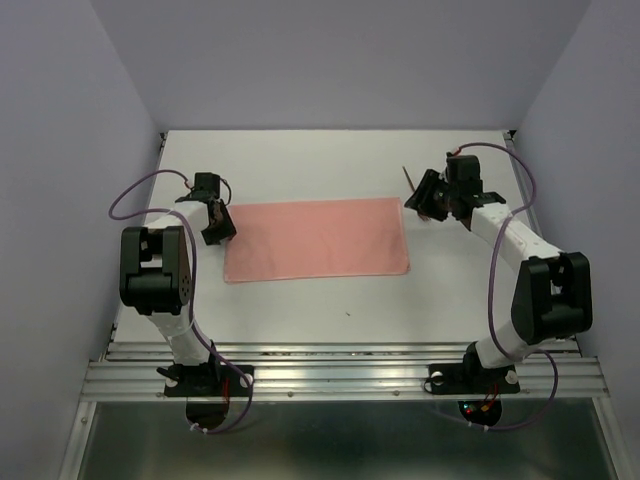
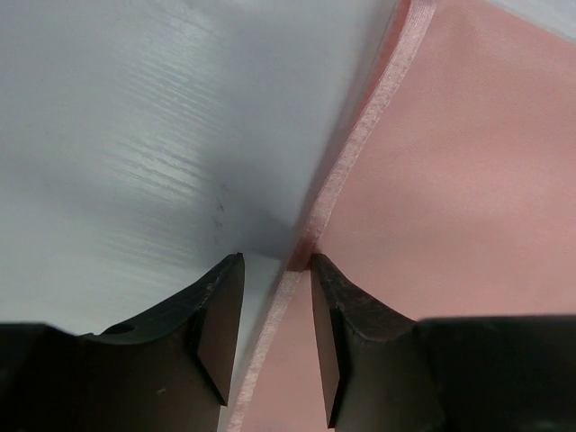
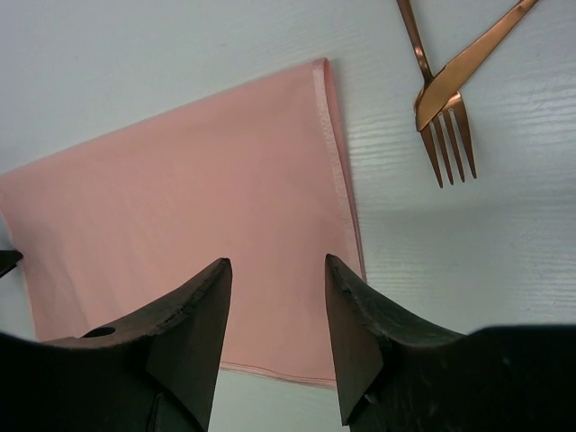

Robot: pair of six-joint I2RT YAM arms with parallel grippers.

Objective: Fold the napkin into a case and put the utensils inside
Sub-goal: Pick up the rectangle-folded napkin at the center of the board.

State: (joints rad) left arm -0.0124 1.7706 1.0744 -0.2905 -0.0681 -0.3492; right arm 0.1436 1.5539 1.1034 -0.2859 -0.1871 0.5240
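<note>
Now we are seeing the napkin (image 1: 316, 238) lying spread flat as a wide salmon-pink rectangle on the white table (image 1: 350, 300), between the 2 arms. At the napkin's left edge, the left gripper (image 2: 276, 261) is standing with its jaws apart, straddling the stitched hem: 1 finger is sitting over the cloth, the other over bare table, and nothing is being held. Whether its tips are touching the surface, we cannot tell. At the napkin's right edge, the right gripper (image 3: 277, 264) is hovering with its jaws likewise spread wide and empty, pointing down at the cloth just inside the hem. The utensils (image 1: 408, 180), a copper-coloured fork (image 3: 447, 135) and knife (image 3: 468, 63), are lying just beyond the napkin's far right corner, apart from the cloth, the knife's blade crossing over the fork's neck.
</note>
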